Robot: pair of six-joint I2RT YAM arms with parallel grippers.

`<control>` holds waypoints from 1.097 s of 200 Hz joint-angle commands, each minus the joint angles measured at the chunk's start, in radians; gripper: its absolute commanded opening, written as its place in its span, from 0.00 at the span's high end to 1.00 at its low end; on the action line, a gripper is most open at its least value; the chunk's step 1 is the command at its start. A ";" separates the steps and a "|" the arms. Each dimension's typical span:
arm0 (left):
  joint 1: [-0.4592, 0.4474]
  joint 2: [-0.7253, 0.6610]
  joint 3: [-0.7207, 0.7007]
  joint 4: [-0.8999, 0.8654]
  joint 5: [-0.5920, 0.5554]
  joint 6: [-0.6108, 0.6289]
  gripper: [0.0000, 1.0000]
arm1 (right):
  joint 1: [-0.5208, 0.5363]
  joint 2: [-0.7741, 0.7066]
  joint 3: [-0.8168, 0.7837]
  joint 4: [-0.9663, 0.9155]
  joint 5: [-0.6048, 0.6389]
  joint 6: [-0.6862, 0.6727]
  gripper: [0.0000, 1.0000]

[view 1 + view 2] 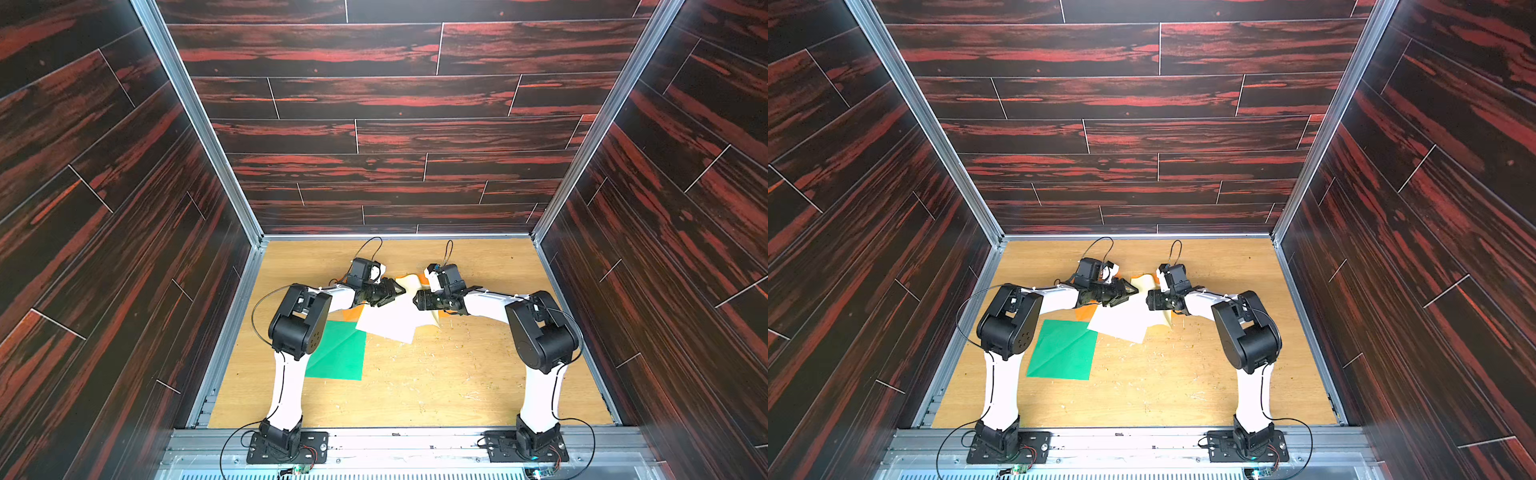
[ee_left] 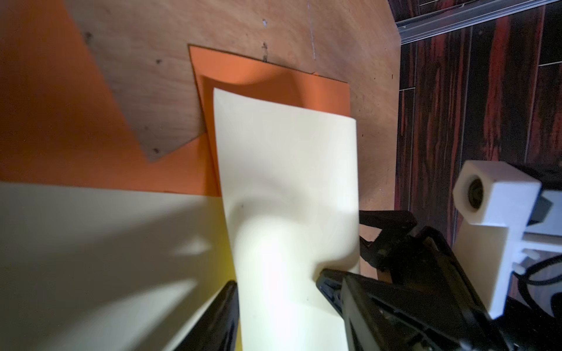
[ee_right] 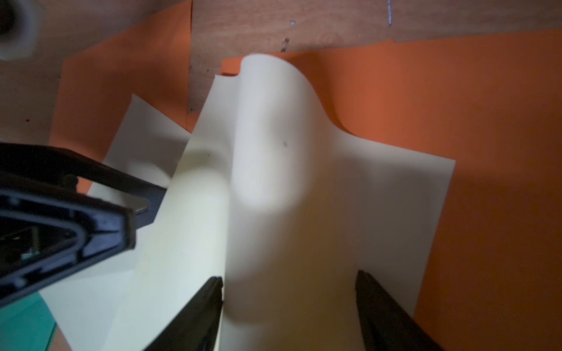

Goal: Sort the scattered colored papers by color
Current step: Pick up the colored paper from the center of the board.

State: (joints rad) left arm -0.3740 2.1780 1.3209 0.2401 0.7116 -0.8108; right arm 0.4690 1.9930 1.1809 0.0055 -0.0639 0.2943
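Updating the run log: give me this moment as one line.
left gripper: open, cream sheet arched between jaws | right gripper: open, likewise | orange sheets: partly under cream | green sheet: lying flat

No legible text or numbers on the colored papers (image 1: pixel 336 353) or elsewhere

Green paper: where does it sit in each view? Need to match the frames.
Top view: green paper lies flat on the table, beside the left arm.
Top view: same place.
Left wrist: not in it.
Right wrist: only a green sliver at the picture's edge.
Shared landmark: curled cream sheet, visible in all four.
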 commanded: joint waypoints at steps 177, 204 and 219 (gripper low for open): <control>0.005 -0.018 -0.018 0.027 0.060 0.017 0.51 | 0.003 0.069 -0.012 -0.080 -0.056 -0.007 0.27; 0.006 -0.022 -0.052 0.138 0.064 -0.033 0.61 | 0.002 0.069 -0.013 -0.079 -0.060 -0.007 0.27; 0.007 -0.009 -0.048 0.137 0.054 -0.042 0.65 | 0.002 0.069 -0.012 -0.081 -0.058 -0.010 0.27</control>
State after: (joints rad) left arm -0.3729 2.1788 1.2819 0.2893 0.7532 -0.8165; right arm 0.4664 1.9995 1.1828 0.0181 -0.0921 0.2829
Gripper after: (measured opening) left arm 0.372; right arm 0.731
